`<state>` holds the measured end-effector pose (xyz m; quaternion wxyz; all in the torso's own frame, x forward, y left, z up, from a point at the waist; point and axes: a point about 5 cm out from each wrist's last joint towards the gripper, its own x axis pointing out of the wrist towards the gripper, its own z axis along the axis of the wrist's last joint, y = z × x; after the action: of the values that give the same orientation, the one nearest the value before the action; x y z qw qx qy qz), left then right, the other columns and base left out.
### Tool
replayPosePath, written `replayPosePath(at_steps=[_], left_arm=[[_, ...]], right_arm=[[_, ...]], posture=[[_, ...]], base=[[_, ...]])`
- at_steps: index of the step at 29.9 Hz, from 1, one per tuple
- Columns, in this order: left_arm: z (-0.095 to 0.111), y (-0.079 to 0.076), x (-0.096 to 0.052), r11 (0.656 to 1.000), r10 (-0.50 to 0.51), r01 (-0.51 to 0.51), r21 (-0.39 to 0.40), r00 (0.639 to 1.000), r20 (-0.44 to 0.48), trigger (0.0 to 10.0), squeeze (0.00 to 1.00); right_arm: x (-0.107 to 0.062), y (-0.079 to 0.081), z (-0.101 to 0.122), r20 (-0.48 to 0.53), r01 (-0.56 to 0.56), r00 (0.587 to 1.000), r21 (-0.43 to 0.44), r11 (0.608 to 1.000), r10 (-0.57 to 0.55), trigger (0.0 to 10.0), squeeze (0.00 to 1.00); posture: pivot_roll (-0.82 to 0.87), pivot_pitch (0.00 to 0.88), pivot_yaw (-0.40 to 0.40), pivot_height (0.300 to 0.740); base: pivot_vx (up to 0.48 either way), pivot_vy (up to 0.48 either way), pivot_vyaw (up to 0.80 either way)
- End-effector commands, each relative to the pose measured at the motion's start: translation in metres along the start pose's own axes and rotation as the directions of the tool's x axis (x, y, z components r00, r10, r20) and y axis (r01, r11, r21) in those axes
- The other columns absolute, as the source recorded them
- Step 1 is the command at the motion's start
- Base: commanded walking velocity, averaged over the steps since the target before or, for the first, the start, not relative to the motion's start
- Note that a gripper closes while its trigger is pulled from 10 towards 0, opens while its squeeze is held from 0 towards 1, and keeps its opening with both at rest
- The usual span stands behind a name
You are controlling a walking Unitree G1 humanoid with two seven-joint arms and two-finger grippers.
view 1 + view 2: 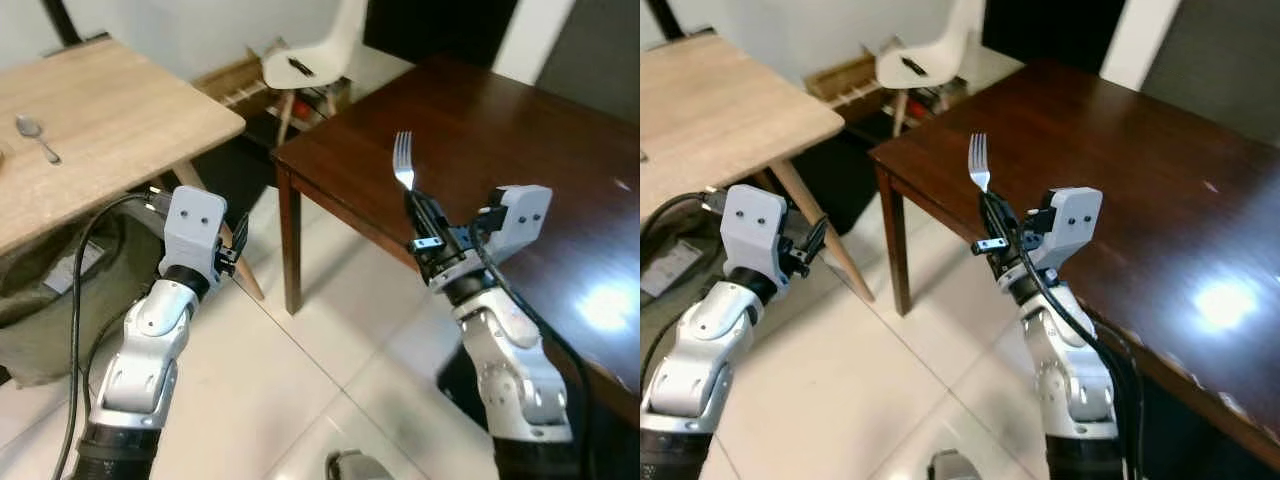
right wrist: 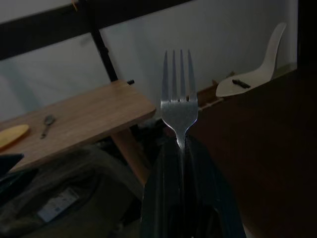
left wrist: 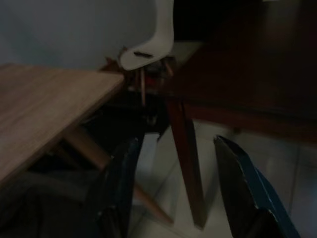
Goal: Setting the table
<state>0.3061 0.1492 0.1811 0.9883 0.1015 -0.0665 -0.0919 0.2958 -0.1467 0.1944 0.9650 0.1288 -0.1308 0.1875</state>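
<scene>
My right gripper (image 1: 424,215) is shut on a silver fork (image 1: 403,160), held upright with its tines up, just over the near edge of the dark brown table (image 1: 520,150). In the right wrist view the fork (image 2: 179,101) rises from between the closed black fingers (image 2: 163,188). My left gripper (image 1: 236,250) hangs open and holds nothing, below the corner of the light wooden table (image 1: 110,110). Its two fingers (image 3: 119,183) stand apart in the left wrist view. A spoon (image 1: 36,137) lies on the light table.
A white chair (image 1: 315,55) stands at the back between the two tables. A green bag (image 1: 60,290) lies on the tiled floor under the light table, and a black cable hangs beside my left arm. A yellow object (image 2: 12,135) rests on the light table.
</scene>
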Motion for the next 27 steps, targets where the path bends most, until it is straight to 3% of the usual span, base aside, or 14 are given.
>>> replayPosePath(at_steps=[1, 22, 27], left_arm=[[-0.0015, 0.0006, -0.0008, 1.0, 0.001, -0.001, 0.013, 1.0, -0.011, 10.0, 0.0], [-0.0014, 0.0002, 0.0016, 1.0, -0.003, 0.003, 0.016, 1.0, -0.008, 10.0, 0.0], [-0.0012, 0.0005, 0.0017, 1.0, -0.002, 0.003, 0.017, 1.0, -0.006, 10.0, 0.0]], right_arm=[[-0.0008, 0.0014, 0.0034, 0.013, -0.019, 1.0, 0.017, 1.0, 0.019, 10.0, 0.0], [0.0019, -0.0045, 0.0079, 0.035, -0.001, 0.999, 0.013, 1.0, 0.0, 10.0, 0.0], [0.0025, -0.0061, 0.0083, 0.038, 0.01, 0.999, 0.015, 1.0, -0.01, 10.0, 0.0]], posture=[[-0.11, 0.005, 0.044, 0.74], [-0.11, 0.0, 0.045, 0.74], [-0.11, 0.0, 0.045, 0.74]], base=[[0.48, 0.0, 0.0], [0.48, 0.0, 0.7], [0.48, 0.0, 0.17]])
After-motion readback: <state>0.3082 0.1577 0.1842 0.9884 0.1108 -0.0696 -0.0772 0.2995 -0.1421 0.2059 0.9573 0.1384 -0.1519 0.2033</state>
